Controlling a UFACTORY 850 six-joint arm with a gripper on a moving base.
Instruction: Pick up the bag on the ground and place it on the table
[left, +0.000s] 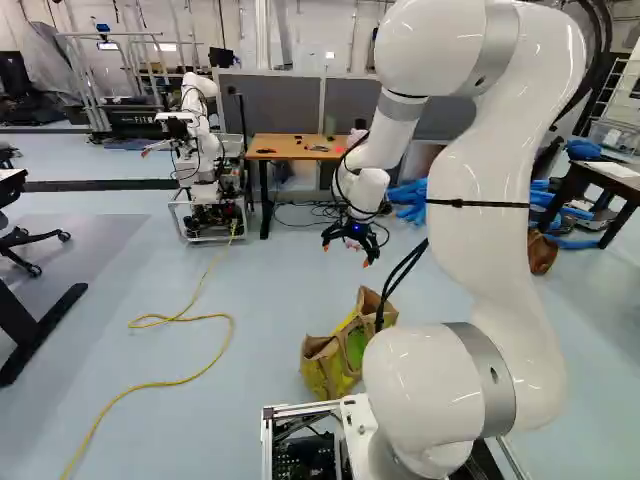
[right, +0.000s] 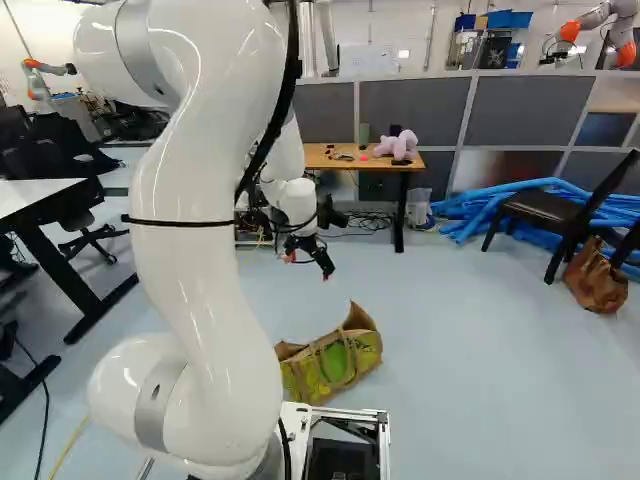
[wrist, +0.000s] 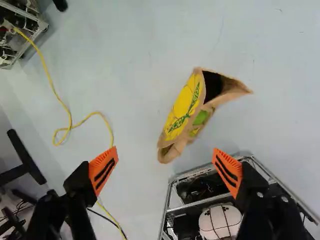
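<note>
My gripper (left: 350, 238) hangs high above the floor, pointing down. In the wrist view the gripper (wrist: 166, 167) is open, its orange pads wide apart with nothing between them. A brown and yellow-green bag (wrist: 187, 112) lies on the floor below and ahead of the fingers, its mouth gaping. The right base view shows the bag (right: 335, 362) just ahead of the base, apart from the gripper. A wooden table (right: 330, 163) stands farther off against the grey partitions, with a pink-purple plush toy and small items on it.
Another robot (left: 200, 150) stands left of the table. A yellow cable (left: 228, 335) winds over the floor. Blue tubes (right: 480, 205), a black chair (right: 545, 213) and a brown leather bag (right: 596, 277) are at the right of the right base view. A desk (right: 45, 200) stands at its left.
</note>
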